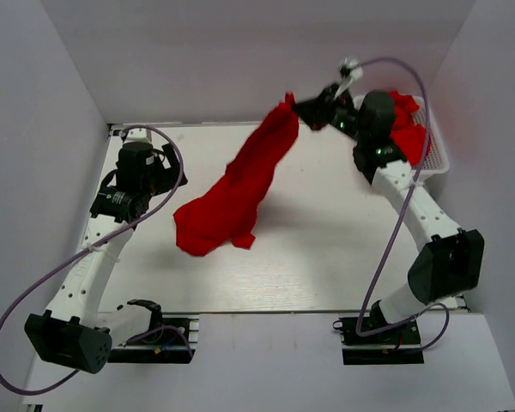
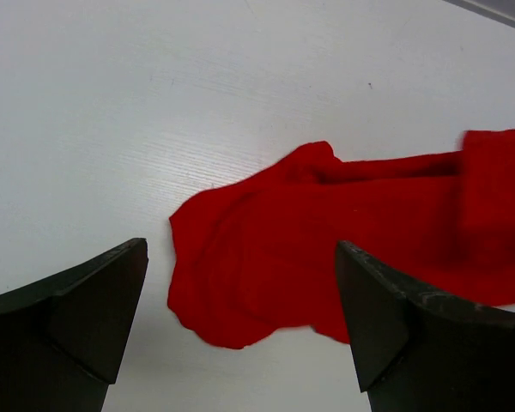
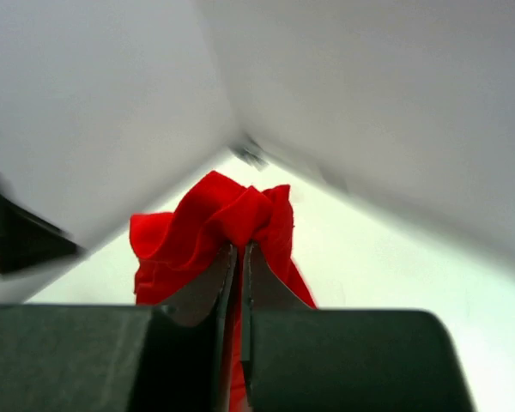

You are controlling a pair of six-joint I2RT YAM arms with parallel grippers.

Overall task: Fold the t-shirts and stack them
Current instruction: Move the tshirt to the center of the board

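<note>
A red t-shirt [image 1: 240,184] hangs stretched from my right gripper [image 1: 299,107], which is shut on a bunched end of it [image 3: 236,215] high at the back of the table. The shirt's lower end lies crumpled on the white table [image 1: 326,249] near the middle left. In the left wrist view that lower end [image 2: 326,257] lies just ahead of my left gripper [image 2: 240,343], which is open, empty and above the table. More red t-shirts [image 1: 409,129] lie in the white basket [image 1: 438,159] at the back right.
Grey walls enclose the table at the back and both sides. The basket stands against the right wall behind my right arm. Cables loop from both arms.
</note>
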